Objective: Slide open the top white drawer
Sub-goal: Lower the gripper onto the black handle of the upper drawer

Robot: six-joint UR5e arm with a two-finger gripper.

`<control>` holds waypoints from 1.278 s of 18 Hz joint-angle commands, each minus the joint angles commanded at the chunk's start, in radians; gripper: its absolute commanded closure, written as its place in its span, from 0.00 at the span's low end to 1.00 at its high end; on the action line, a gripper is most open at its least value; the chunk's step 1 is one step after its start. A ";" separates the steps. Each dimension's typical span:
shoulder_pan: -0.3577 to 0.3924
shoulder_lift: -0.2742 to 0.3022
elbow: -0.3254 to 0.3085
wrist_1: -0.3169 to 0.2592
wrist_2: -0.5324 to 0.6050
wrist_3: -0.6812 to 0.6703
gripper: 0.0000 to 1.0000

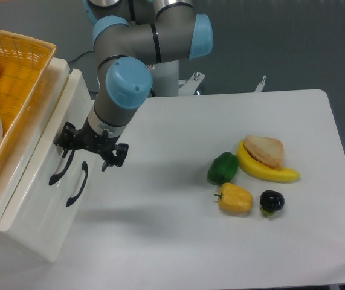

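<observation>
The top white drawer is the upper front of the cabinet at the left, with its curved black handle. Its front lies level with the lower front. My gripper hangs open just above the upper ends of both handles. One fingertip stands by the top drawer's handle. The other fingertip is out over the table, to the right of the lower drawer's handle. The upper end of the top drawer's handle is between the fingers.
An orange woven basket with a plate and produce sits on the cabinet top. On the table at the right lie a green pepper, a yellow pepper, a banana with bread on it, and a dark fruit.
</observation>
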 joint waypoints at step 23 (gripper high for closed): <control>-0.018 -0.003 0.008 0.029 0.014 0.014 0.29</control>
